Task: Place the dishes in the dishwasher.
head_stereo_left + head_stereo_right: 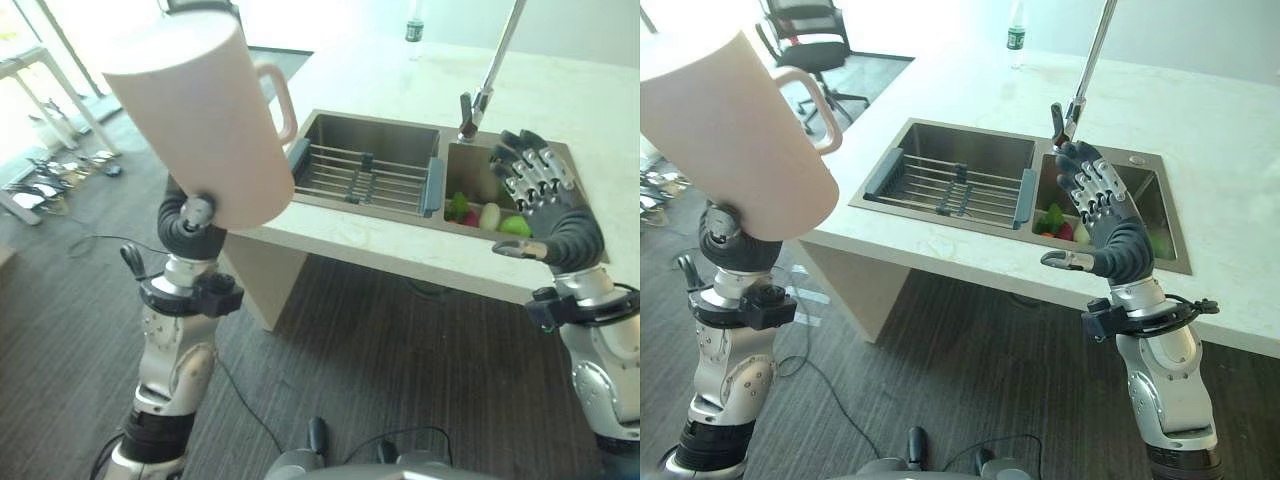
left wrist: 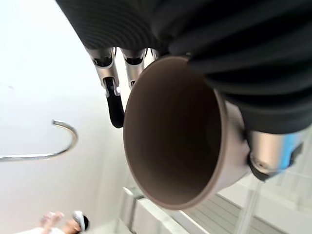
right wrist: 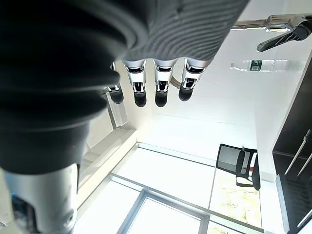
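Dark wood-grain floor [image 1: 400, 330] fills the lower frame. Black office chair [image 1: 805, 30] sits upper left, brightly lit. Pale stone counter [image 1: 1200, 120] spans upper right.

Beige mug [image 1: 200, 120]; steel sink [image 1: 380, 140]; dark striped floor [image 1: 350, 350].

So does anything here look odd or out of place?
A little: the left hand holds a big pink mug tipped over, though it looks empty. Fruit and vegetables sit in the right sink basin.
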